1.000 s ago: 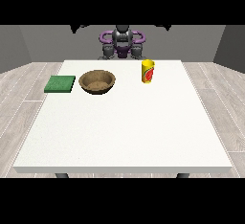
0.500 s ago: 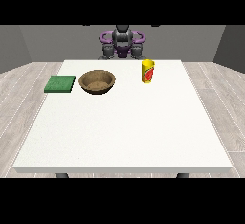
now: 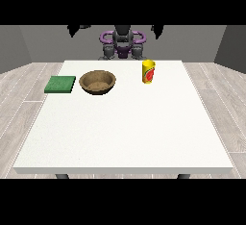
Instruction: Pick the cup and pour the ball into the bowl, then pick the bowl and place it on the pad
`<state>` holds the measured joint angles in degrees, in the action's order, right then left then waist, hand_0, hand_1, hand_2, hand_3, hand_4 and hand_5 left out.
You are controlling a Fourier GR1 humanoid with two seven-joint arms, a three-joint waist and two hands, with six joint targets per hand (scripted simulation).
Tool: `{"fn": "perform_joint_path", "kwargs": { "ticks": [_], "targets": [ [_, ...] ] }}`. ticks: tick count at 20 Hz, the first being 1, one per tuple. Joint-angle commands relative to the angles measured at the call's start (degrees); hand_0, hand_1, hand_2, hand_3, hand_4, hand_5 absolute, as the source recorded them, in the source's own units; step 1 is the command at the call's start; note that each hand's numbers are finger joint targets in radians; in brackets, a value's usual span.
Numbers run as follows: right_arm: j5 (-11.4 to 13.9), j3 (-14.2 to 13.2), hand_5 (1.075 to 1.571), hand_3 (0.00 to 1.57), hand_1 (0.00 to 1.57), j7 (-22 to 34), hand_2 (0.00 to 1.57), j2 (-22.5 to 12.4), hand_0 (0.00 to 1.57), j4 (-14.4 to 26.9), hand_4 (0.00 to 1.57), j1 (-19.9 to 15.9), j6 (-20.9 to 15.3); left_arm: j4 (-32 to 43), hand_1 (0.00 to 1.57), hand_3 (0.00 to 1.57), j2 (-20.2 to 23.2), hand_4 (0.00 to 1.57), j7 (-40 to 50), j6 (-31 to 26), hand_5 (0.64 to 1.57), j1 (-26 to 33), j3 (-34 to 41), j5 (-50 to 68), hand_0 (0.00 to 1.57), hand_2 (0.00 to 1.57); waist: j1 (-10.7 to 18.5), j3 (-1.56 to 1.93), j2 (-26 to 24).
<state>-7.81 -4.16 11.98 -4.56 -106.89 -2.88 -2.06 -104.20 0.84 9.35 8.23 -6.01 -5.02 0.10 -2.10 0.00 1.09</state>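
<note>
A yellow cup (image 3: 148, 71) with a red label stands upright at the table's far right of middle. No ball shows from this view. A brown wooden bowl (image 3: 97, 81) sits left of the cup, and a flat green pad (image 3: 60, 84) lies left of the bowl. Both hands are raised near the robot's shoulders, far behind the objects. The hand at the view's left (image 3: 76, 29) and the hand at the view's right (image 3: 157, 30) are dark shapes partly cut off at the top.
The robot's torso (image 3: 123, 43) stands behind the far edge of the white table (image 3: 125, 132). Wooden flooring surrounds the table on both sides.
</note>
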Motion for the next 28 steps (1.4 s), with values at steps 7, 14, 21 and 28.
{"fn": "perform_joint_path", "kwargs": {
  "ticks": [7,14,21,28],
  "targets": [
    [-5.38,-5.75,1.551,0.0,0.0,-10.59,0.0,-3.13,0.0,4.69,0.68,-1.59,6.66,20.47,0.0,0.0,2.54,0.36,-28.45,-5.74,1.483,1.98,6.26,0.78,0.0,0.0,-2.35,-0.04,11.06],
    [-5.41,-8.1,1.56,0.0,0.0,-10.2,0.0,-5.38,0.0,12.12,0.67,-4.26,7.66,36.92,0.0,0.0,3.76,0.0,-31.07,-7.1,1.441,-7.99,9.47,0.59,0.0,0.0,-2.16,-0.02,7.54],
    [-9.39,-12.74,1.563,0.0,0.0,-13.88,0.0,-9.21,0.0,18.7,0.68,-4.38,13.55,46.66,0.0,0.0,-0.24,0.2,-37.87,-4.47,1.42,-8.82,9.04,-0.8,0.0,0.0,-3.06,-0.01,6.99],
    [-8.01,-11.34,1.566,0.0,0.0,-14.44,0.0,-8.77,0.0,17.75,0.67,-6.32,12.78,61.76,0.0,0.0,3.4,0.89,-46.48,-4.52,1.555,-16.67,15.87,1.57,0.0,0.0,-5.03,-0.03,9.71]
  ]
}}
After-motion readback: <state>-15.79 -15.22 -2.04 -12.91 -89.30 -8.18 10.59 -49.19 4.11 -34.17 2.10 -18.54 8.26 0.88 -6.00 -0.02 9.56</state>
